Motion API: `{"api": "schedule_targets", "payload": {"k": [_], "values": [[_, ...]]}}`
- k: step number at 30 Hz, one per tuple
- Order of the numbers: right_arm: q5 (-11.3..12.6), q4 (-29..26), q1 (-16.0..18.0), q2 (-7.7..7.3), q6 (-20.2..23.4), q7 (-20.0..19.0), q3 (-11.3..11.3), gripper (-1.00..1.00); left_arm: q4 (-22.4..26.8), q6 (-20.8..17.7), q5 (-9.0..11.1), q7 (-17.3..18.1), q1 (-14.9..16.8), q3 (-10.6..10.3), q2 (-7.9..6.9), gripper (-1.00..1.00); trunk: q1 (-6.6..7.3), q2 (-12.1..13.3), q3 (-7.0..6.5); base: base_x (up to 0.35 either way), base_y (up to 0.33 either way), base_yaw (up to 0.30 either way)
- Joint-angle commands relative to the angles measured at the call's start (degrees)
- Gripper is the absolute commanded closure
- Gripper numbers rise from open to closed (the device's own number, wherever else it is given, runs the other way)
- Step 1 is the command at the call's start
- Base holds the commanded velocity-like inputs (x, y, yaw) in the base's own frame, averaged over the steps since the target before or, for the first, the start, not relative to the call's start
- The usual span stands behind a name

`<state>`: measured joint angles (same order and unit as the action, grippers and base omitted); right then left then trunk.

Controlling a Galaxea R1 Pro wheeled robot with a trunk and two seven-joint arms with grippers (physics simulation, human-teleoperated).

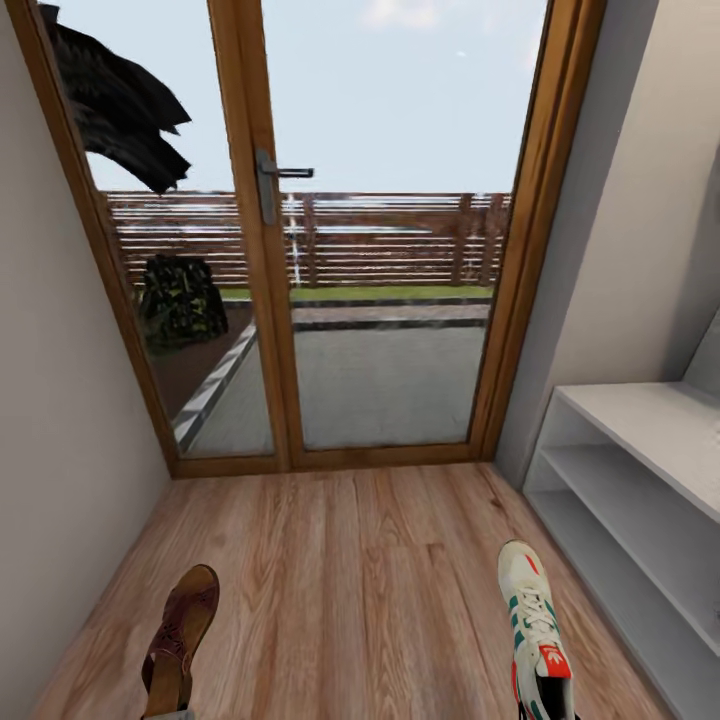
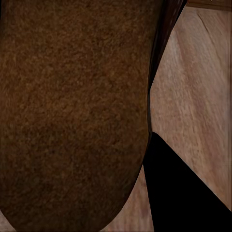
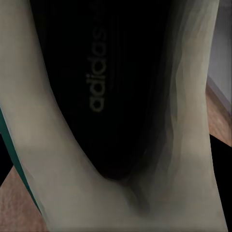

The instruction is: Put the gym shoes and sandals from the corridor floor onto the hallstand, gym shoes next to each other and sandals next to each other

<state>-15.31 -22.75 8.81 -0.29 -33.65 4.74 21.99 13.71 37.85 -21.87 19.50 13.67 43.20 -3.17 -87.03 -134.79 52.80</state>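
- Evidently each arm is carrying a shoe toward the low, light-grey hallstand (image 1: 640,470) with its flat top and two long open shelves; the job now, as I judge it, is to bring both loads over that cabinet and set them down.
- Left of the hallstand, well apart from it, the brown leather-look sandal (image 1: 180,635) points toward the glass door; whether it is clear of the planks I cannot tell from the head view.
- Just beside the hallstand's lower shelf edge is the cream lace-up gym shoe (image 1: 535,630), with green side stripes and a red tongue label, toe also toward the door.
- Only parts of each gripper's fingers are visible, so I cannot tell how wide either stands or what it grips; the left wrist camera looks straight onto the sandal's fuzzy brown surface (image 2: 72,111), and the right wrist camera into the gym shoe's dark insole (image 3: 96,87) with its pale lettering.
- To do this well, I would swing the gym shoe over the cabinet top first, since it is nearest, and leave room beside it for its partner.
- The sandal should go further along the hallstand, again with a free spot next to it.
- Light brown wood-grain plank floor (image 1: 350,600) lies between the two shoes.
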Motion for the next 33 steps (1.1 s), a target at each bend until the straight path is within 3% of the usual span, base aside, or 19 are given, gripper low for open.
{"api": "schedule_targets", "payload": {"k": [1,13,33], "values": [[-0.6,0.1,0.1,0.03,-0.2,0.3,0.3,1.0,0.0,0.2,-0.4,0.4,0.0,0.5,0.01,1.0,-0.02,0.0,0.02,0.337,0.0,-0.241],[-0.6,0.1,0.1,0.03,-0.2,0.3,0.3,1.0,0.0,0.1,-0.4,0.4,0.0,0.5,0.01,1.0,-0.02,0.0,-0.37,0.334,0.035,-0.242],[-0.6,0.1,0.1,0.03,-0.2,0.3,0.3,1.0,0.0,0.3,-0.4,0.4,0.0,0.5,0.01,1.0,-0.02,0.0,-1.02,0.292,0.186,-0.242]]}}
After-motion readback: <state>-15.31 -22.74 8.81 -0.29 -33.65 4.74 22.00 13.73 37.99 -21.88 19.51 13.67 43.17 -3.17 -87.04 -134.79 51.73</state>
